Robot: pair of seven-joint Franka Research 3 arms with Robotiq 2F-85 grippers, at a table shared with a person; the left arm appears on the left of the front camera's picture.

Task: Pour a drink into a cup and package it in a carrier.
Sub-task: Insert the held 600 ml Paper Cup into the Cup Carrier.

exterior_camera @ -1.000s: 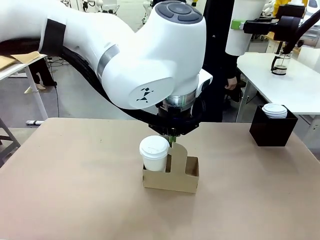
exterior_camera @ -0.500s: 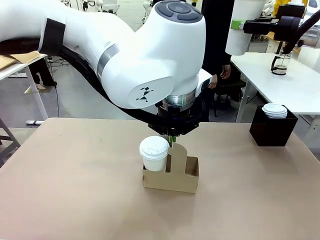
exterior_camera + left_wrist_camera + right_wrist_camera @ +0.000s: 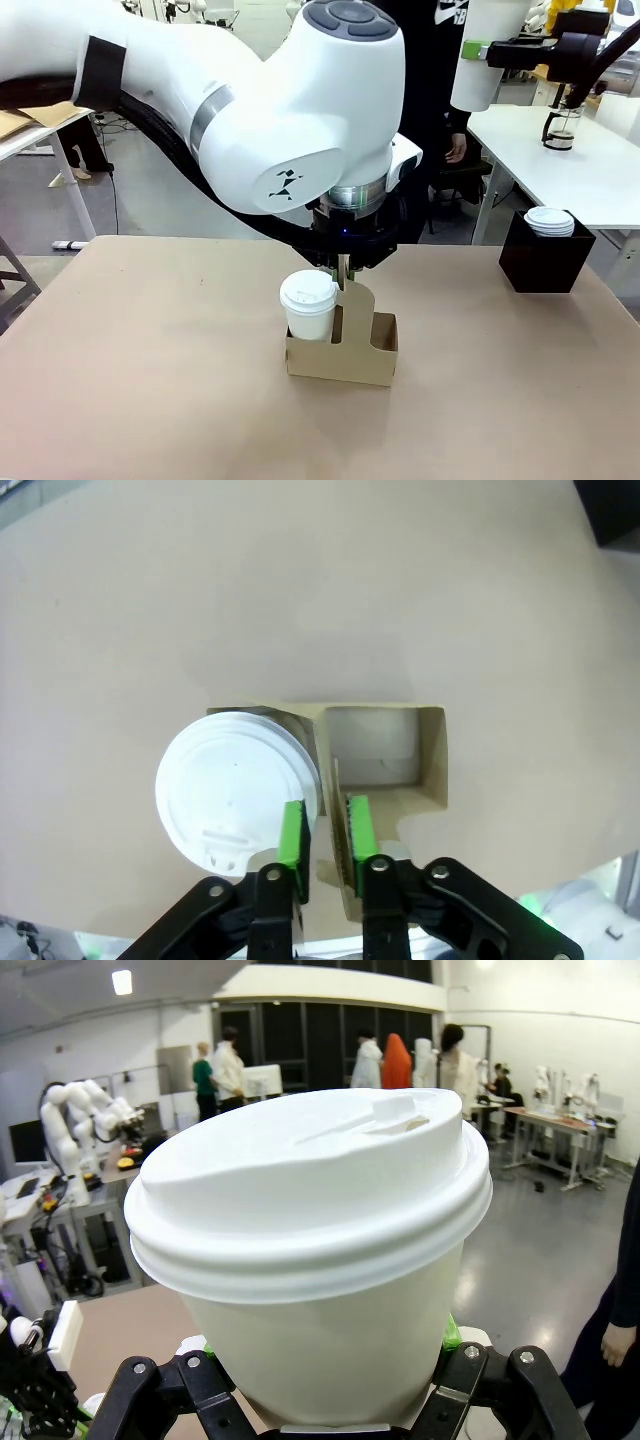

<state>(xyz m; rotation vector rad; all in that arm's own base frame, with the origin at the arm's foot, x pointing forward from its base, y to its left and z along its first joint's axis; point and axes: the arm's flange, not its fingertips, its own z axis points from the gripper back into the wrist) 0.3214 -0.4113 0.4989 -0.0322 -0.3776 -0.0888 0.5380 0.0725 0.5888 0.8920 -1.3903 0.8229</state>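
Biggest worry for me was the left end effector [image 3: 325,830]. Its jaws stood parted either side of the carrier's [image 3: 345,362] upright handle panel [image 3: 356,308], not pinching it, and one green pad [image 3: 293,835] sat higher than the lid rim of the lidded paper cup [image 3: 309,306]. Any sloppy close or lift there could've nudged that cup and tipped it.

The carrier sat mid-frame on the table [image 3: 150,380], long axis running left-right, cup upright in the left hole, right hole empty. Up in the top right, the right end effector [image 3: 325,1365] was clamped on a second lidded cup [image 3: 310,1210], and the left arm was parked at the carrier's handle.
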